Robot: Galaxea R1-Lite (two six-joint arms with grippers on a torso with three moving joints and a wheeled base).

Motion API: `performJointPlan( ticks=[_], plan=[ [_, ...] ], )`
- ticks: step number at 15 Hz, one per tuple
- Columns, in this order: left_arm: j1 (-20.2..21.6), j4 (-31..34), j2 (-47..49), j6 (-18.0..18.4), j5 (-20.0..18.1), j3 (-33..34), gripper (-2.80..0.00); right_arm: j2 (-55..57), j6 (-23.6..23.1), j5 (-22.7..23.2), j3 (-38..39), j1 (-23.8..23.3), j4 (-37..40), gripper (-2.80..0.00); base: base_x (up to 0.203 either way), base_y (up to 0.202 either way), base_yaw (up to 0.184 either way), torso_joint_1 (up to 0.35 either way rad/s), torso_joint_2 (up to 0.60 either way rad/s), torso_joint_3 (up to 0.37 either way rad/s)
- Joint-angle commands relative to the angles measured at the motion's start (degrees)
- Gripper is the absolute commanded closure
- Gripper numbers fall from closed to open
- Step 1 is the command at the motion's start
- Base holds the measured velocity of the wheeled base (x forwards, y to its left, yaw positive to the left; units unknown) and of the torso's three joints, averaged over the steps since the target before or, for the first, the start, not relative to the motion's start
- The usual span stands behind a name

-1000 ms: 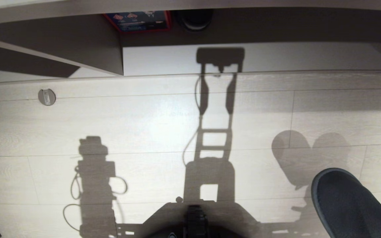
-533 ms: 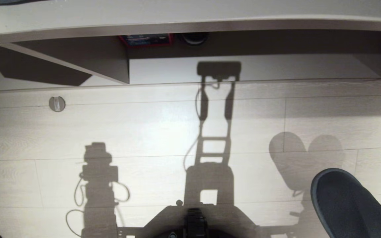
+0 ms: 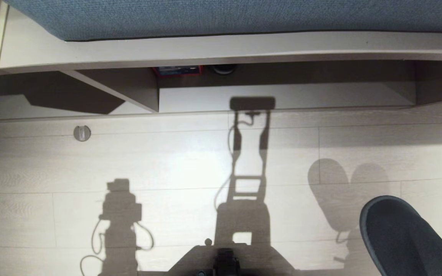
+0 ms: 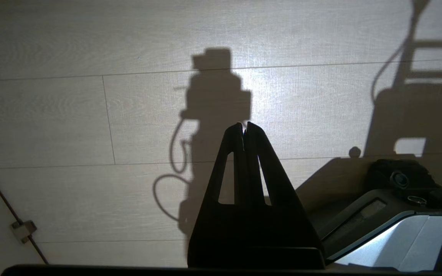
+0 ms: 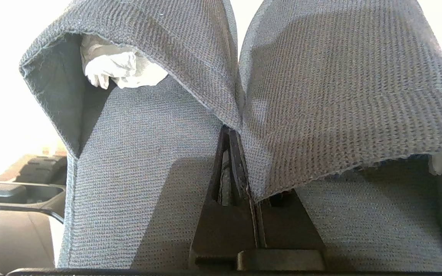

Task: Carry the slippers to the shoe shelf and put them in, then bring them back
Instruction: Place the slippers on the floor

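Your slippers [image 5: 190, 126] hang off the floor at the robot's right, their inner edges pinched together between the clamped fingers of the right gripper [image 5: 231, 132]. The shoe shelf [image 3: 282, 97] lies ahead, well apart. That thin fabric hold could slip while driving; the left gripper [image 4: 244, 130], fingers together, holds nothing.

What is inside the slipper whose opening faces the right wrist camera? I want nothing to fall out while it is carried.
Crumpled white paper sits inside the slippers' open one, deep in its toe. Its upper covers the rest.
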Motion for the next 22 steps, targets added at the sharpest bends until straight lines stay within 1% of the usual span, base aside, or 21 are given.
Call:
performJointPlan(
  ticks=[1,22],
  plan=[
    [0.0,-0.1,0.1,-0.1,0.0,0.0,0.0,0.1,0.0,0.0,0.0,0.0,0.0,0.0,0.0,0.0,0.0,0.005,0.0,0.2],
    [0.0,-0.1,0.0,0.0,0.0,0.0,0.0,0.1,0.0,0.0,0.0,0.1,0.0,0.0,0.0,0.0,0.0,0.004,0.0,0.204]
  ],
)
